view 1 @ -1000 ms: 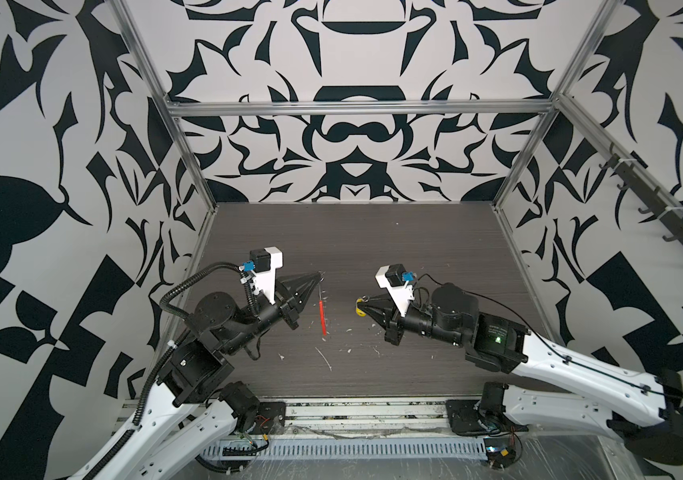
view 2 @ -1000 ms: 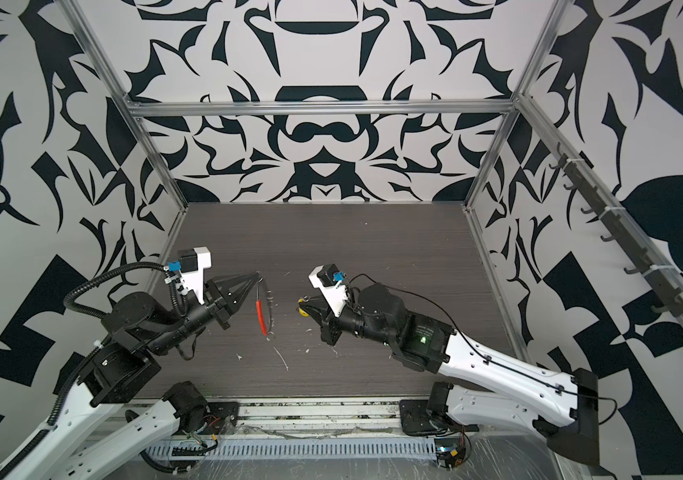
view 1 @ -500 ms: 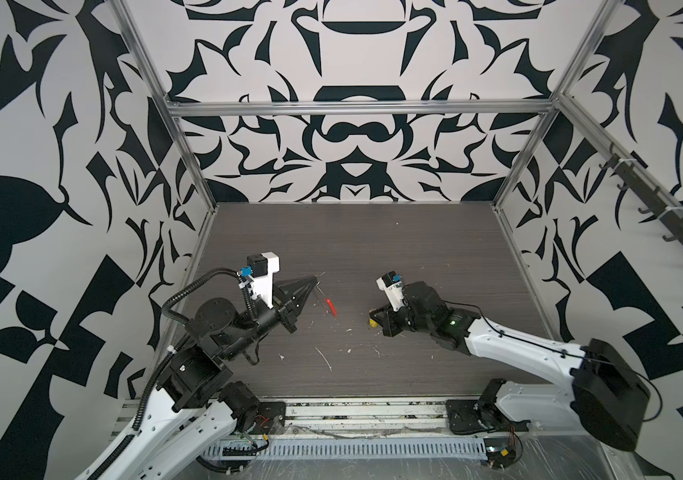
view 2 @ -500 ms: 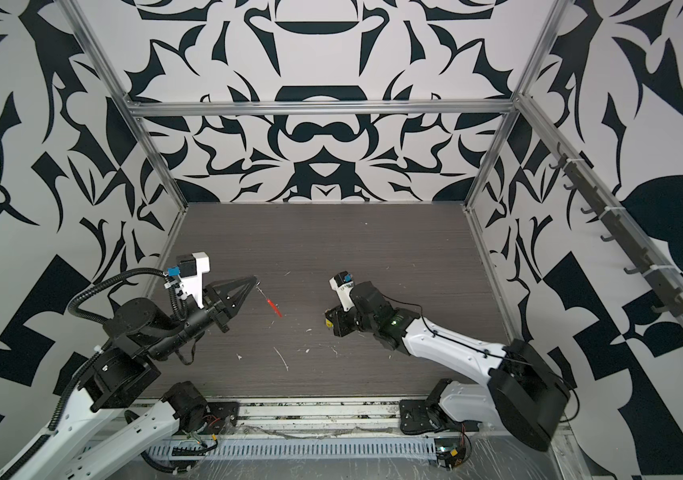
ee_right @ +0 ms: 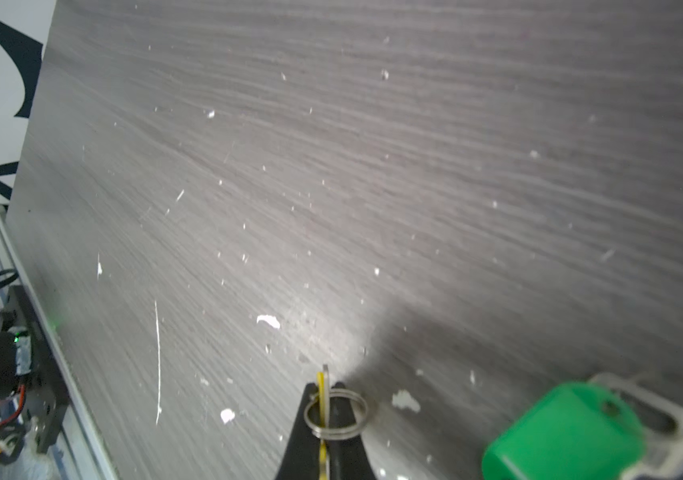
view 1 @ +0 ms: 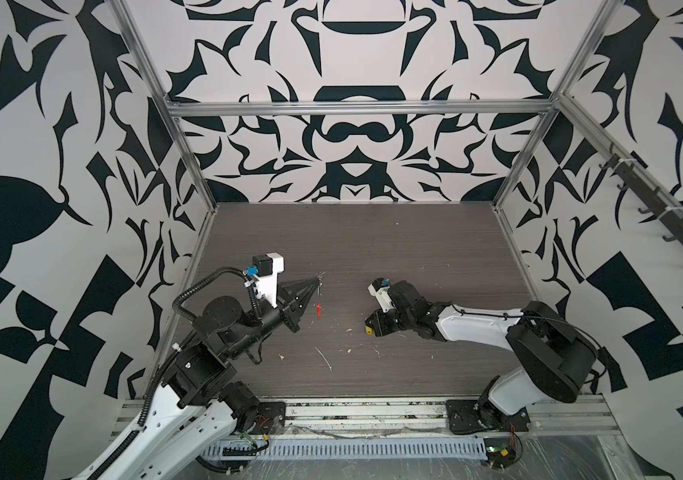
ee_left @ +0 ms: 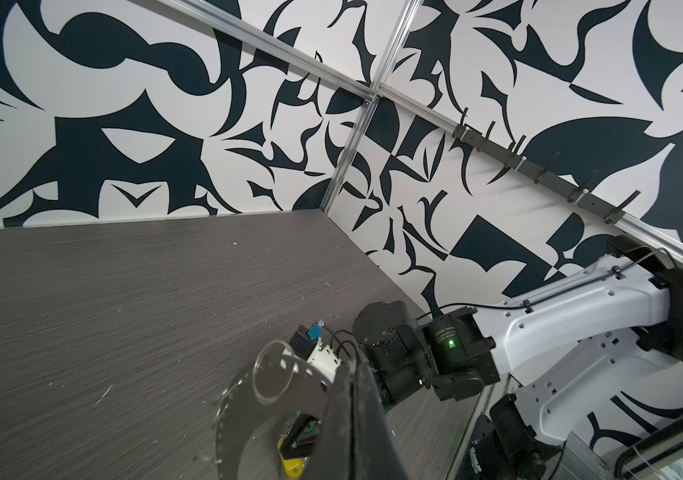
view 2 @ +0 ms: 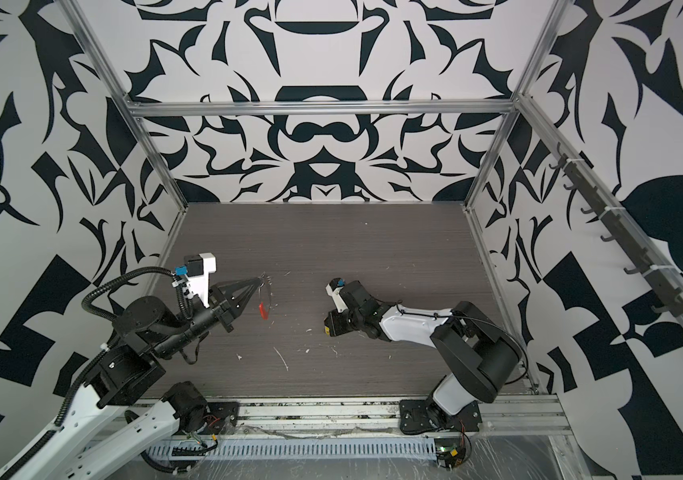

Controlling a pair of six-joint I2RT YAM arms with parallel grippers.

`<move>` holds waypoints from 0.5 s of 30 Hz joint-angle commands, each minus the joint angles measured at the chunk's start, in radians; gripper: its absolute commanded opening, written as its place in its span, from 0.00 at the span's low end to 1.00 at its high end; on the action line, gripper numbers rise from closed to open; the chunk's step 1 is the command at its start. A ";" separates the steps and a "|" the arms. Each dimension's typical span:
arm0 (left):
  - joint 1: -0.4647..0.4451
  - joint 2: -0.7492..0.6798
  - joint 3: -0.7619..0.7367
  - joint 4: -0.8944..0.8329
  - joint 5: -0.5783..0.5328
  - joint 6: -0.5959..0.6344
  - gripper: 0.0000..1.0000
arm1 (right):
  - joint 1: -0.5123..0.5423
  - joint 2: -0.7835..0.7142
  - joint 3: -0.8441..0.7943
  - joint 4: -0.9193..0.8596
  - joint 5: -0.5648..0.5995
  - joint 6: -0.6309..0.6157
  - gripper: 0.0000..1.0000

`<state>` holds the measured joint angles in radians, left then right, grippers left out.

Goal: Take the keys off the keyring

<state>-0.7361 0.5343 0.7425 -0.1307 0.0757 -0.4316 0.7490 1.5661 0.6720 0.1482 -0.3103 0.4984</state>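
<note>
Step in hand, as I read it: setting down the second key. Both keys look free of the keyring (ee_left: 235, 411); no link shows between it and either key. Right claw (ee_right: 325, 399) is clenched on the yellow key (ee_right: 321, 384), tag edge-on between the tips, its small wire loop (ee_right: 336, 433) standing out across them. The claw is low over the tabletop (ee_right: 373, 166); whether the key touches the surface, cannot tell. Green key (ee_right: 560, 432) lies on the tabletop just beside the right claw, apart from it and ungripped, with a blurred silver metal part at one end. The keyring is well apart from the right claw, toward the left arm's side and higher. Left claw (view 1: 316, 284) is clenched on it near the wire ring; the strip hangs free, red end (view 2: 263, 311) lowest, seemingly clear of the tabletop in both top views. In the left wrist view the strip reads as a pale, see-through curved band with small holes near its edge. Next move, my judgement: right claw lets go so the yellow key comes to rest beside the green one. That calls for a low release and a straight lift-off, so the loop does not snag a tip. The yellow tag is thin, oblong and looks like hard plastic, so it may slide or cling on release.
</note>
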 commanded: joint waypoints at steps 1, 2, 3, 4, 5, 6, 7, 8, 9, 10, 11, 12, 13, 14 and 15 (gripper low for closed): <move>-0.002 -0.004 -0.013 0.043 0.010 -0.013 0.00 | -0.003 0.009 0.040 -0.003 0.033 -0.006 0.07; -0.002 -0.006 -0.013 0.042 0.008 -0.013 0.00 | -0.003 0.009 0.044 -0.015 0.048 -0.008 0.15; -0.002 -0.007 -0.014 0.042 0.009 -0.013 0.00 | -0.003 0.008 0.047 -0.029 0.062 -0.012 0.23; -0.002 -0.007 -0.014 0.041 0.008 -0.013 0.00 | -0.003 0.005 0.053 -0.045 0.079 -0.015 0.30; -0.002 -0.007 -0.015 0.041 0.007 -0.013 0.00 | -0.004 0.001 0.054 -0.053 0.091 -0.015 0.36; -0.002 -0.006 -0.015 0.039 0.007 -0.013 0.00 | -0.003 -0.006 0.055 -0.062 0.103 -0.016 0.39; -0.002 -0.006 -0.015 0.040 0.007 -0.013 0.00 | -0.003 -0.017 0.055 -0.073 0.124 -0.017 0.47; -0.002 -0.006 -0.015 0.039 0.008 -0.013 0.00 | -0.003 -0.029 0.055 -0.080 0.136 -0.015 0.56; -0.002 -0.006 -0.015 0.038 0.007 -0.013 0.00 | -0.003 -0.043 0.055 -0.083 0.145 -0.015 0.62; -0.002 -0.006 -0.014 0.038 0.007 -0.013 0.00 | -0.003 -0.064 0.054 -0.090 0.156 -0.017 0.65; -0.002 -0.005 -0.013 0.037 0.006 -0.013 0.00 | -0.004 -0.090 0.053 -0.096 0.163 -0.018 0.66; -0.002 -0.006 -0.012 0.036 0.005 -0.013 0.00 | -0.003 -0.112 0.055 -0.103 0.166 -0.022 0.66; -0.002 -0.006 -0.011 0.035 0.004 -0.013 0.00 | -0.003 -0.141 0.058 -0.113 0.168 -0.028 0.66; -0.002 -0.006 -0.010 0.034 0.005 -0.014 0.00 | -0.003 -0.172 0.061 -0.122 0.166 -0.034 0.66; -0.002 -0.007 -0.009 0.033 0.007 -0.015 0.00 | -0.003 -0.201 0.064 -0.124 0.153 -0.041 0.66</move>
<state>-0.7361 0.5343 0.7414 -0.1310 0.0753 -0.4385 0.7475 1.4494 0.6945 0.0372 -0.1787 0.4854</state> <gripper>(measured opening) 0.041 0.663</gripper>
